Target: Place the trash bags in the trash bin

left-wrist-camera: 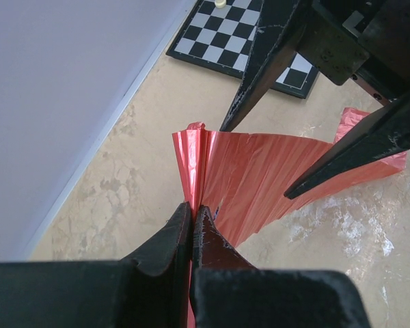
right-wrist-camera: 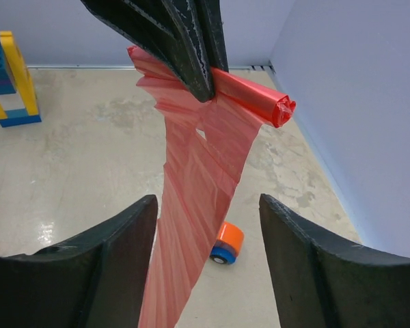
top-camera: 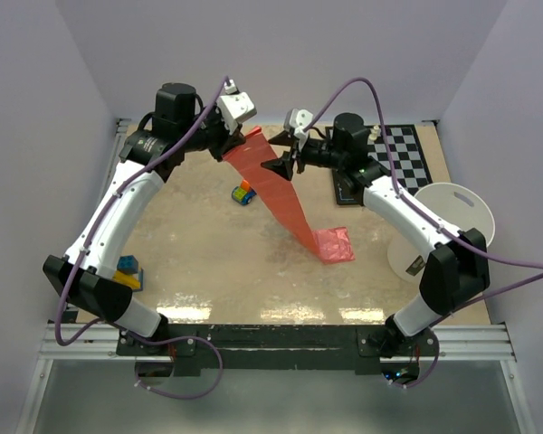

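The trash bag [top-camera: 290,201] is a long strip of red-pink film. It hangs from high at the back down to a crumpled end lying on the table [top-camera: 334,244]. My left gripper [left-wrist-camera: 192,208] is shut on the bag's gathered top edge [left-wrist-camera: 191,157]; in the top view it [top-camera: 240,145] is raised at the back. My right gripper [right-wrist-camera: 208,205] is open, its fingers astride the hanging strip [right-wrist-camera: 191,205] without touching it, just below the left gripper's fingers [right-wrist-camera: 184,48]. The trash bin [top-camera: 452,212], a white bucket, sits at the right behind my right arm.
A black-and-white checkerboard [top-camera: 403,154] lies at the back right. A small orange and blue toy [right-wrist-camera: 227,242] sits under the bag, seen in the top view as a coloured toy [top-camera: 244,193]. Coloured blocks [top-camera: 127,271] stand at the left by my left arm.
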`<state>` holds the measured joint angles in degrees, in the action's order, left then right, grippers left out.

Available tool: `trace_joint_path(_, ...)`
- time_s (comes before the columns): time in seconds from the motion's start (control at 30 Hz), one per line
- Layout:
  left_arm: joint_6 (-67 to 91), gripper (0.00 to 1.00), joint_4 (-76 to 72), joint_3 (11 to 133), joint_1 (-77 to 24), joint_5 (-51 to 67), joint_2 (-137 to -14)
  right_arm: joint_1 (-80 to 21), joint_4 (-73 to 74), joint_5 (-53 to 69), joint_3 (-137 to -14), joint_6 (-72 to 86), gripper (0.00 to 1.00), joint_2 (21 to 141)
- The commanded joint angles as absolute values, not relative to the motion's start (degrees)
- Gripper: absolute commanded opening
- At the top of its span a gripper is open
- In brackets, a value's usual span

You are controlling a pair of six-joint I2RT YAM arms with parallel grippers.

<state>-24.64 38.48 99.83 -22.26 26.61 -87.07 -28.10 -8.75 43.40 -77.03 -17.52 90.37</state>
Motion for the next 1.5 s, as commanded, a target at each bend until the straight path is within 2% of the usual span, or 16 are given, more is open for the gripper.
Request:
trace_joint_path(0.0,-24.0,0.0,37.3,100.3,-22.1,26.5,-84.6,-28.0,-14.7,45.8,-80.1,-12.6,0.62,90.2)
trace_joint_path(0.23,-23.3,0.0,36.8,99.1,-22.1,26.7,-83.9,-28.1,-18.5,45.8,-80.3,-6.8,0.43,91.8)
trace_joint_path(0.33,-22.6,0.0,36.6,98.9,-22.1,26.8,-83.9,-28.1,-18.3,45.8,-80.6,-6.6,0.3,92.6)
trace_joint_path(0.6,-21.3,0.0,35.8,98.6,-22.1,27.8,-84.0,-28.1,-17.1,43.8,-80.9,-6.9,0.27,93.1)
trace_joint_path(0.87,-19.5,0.0,35.1,97.3,-22.1,27.9,-83.8,-28.2,-17.3,43.9,-80.8,-6.7,0.07,92.9)
trace_joint_path(0.9,-19.2,0.0,34.8,97.0,-22.1,27.6,-83.8,-28.2,-16.7,43.8,-80.9,-7.4,0.0,92.9)
trace_joint_path(0.97,-13.5,0.0,32.8,97.2,-21.5,25.8,-84.0,-29.0,-14.8,42.0,-81.4,-9.9,0.0,92.8)
trace_joint_path(1.23,4.9,0.0,26.7,96.9,-18.8,36.4,-88.3,-32.9,-11.0,30.9,-82.4,-16.3,0.0,92.6)
trace_joint_path(1.33,10.3,0.0,23.8,94.0,-17.1,32.6,-88.2,-38.6,-7.5,27.9,-81.2,-25.4,0.0,89.8)
trace_joint_path(1.47,18.4,0.0,20.4,92.9,-11.3,33.5,-90.6,-46.3,-4.9,23.2,-76.5,-32.7,0.0,84.9)
